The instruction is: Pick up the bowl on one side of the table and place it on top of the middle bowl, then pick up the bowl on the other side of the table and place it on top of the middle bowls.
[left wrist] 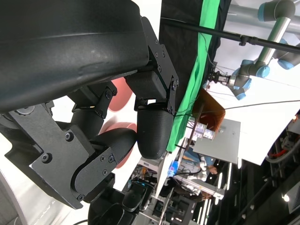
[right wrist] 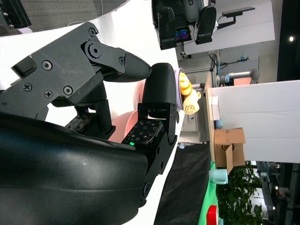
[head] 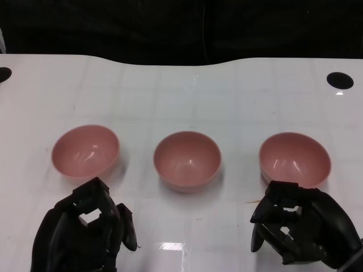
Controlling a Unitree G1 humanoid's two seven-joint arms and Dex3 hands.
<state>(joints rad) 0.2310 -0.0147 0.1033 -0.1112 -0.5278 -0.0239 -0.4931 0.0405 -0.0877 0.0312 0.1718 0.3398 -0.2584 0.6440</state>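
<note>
While both black hands hover empty with fingers nearly closed, the right hand (head: 303,229) sits just beside the right pink plastic bowl (head: 295,159) and the left hand (head: 85,232) near the left pink bowl (head: 85,151); a glancing grasp might skid either bowl across the glossy white tabletop (head: 181,90); the middle pink bowl (head: 187,159) and both outer bowls hold nothing.

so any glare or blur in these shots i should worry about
Head view: sharp overall, with a bright glare patch on the white table between the hands and small highlights inside the three pink bowls. Left wrist view: the left hand fills the frame, the background is cluttered. Right wrist view: the right hand blocks most of the scene.
</note>
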